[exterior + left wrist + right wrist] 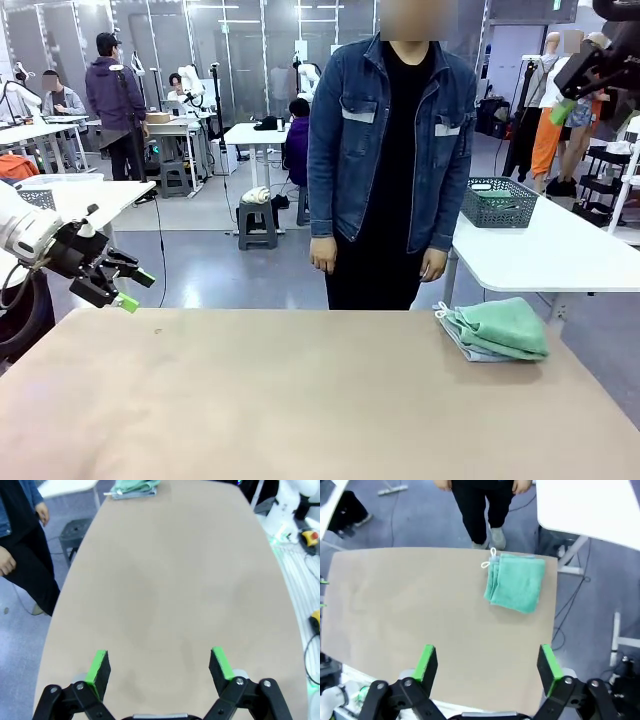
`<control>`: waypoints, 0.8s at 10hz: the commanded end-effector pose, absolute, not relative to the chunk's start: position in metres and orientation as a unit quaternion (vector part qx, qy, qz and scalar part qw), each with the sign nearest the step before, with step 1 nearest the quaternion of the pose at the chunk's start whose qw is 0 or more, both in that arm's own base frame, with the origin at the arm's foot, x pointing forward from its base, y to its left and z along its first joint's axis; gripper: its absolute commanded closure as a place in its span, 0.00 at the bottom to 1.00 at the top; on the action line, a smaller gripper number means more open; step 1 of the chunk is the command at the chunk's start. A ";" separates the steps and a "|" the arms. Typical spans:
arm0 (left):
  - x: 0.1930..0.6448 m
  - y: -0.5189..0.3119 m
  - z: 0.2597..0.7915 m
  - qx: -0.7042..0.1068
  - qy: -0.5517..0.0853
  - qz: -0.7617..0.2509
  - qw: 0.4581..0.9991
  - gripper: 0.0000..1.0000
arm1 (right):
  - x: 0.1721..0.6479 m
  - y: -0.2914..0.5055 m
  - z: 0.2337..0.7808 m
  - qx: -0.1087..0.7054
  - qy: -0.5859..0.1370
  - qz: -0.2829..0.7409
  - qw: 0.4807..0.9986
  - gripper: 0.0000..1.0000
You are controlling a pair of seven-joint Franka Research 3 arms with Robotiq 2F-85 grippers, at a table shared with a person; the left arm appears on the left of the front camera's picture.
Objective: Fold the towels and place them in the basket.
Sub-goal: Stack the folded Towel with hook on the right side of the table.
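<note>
The table point(300, 400) takes up the lower half of the front view and is bare apart from the towels point(497, 328), which are stacked, already folded, at its right edge, the green one on the pale one. The basket point(499, 201) is seen on a separate white table point(560, 250) at the right of the frame, behind the person point(390, 150). A carry across that gap could be judged risky: the stack could slip apart if only the top towel were pinched. The left gripper point(120, 285) is held at the left edge, jaws apart and empty. The right gripper point(487, 667) is held high over the table, jaws apart, nothing between them; a descent off-centre could push the towels off the edge.
</note>
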State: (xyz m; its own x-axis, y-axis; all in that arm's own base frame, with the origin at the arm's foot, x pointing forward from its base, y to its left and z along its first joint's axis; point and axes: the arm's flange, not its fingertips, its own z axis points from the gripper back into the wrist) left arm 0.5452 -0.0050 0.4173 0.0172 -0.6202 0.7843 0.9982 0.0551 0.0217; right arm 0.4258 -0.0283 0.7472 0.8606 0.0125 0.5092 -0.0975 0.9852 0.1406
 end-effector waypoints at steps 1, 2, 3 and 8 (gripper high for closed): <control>0.546 -0.006 0.418 -0.289 -0.324 -0.622 0.652 0.00 | 0.396 -0.026 0.724 0.088 -0.312 0.041 0.945 0.00; 0.546 -0.006 0.418 -0.289 -0.324 -0.622 0.652 0.00 | 0.387 -0.025 0.724 0.093 -0.321 0.045 0.941 0.00; 0.546 -0.006 0.418 -0.289 -0.324 -0.622 0.652 0.00 | 0.384 -0.027 0.725 0.091 -0.329 0.046 0.939 0.00; 0.546 -0.006 0.418 -0.289 -0.324 -0.622 0.652 0.00 | 0.387 -0.024 0.736 0.082 -0.314 0.033 0.945 0.00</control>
